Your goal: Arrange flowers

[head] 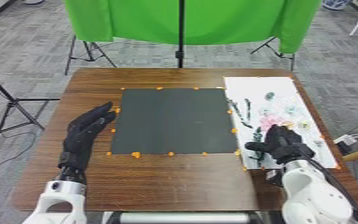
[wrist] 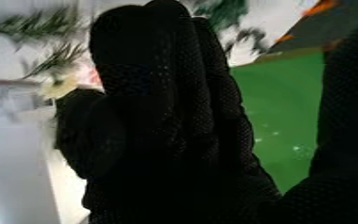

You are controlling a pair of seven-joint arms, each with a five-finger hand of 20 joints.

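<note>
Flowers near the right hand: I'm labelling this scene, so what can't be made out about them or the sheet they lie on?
- Head view: the part of the white sheet under the right hand, hidden by that hand.
- Head view: the petals and stems of the pale flowers, too small and faint against the sheet.
- Right wrist view: part of the yellow flower, behind the glove; ends of the green sprigs, cut off by the edge.
</note>
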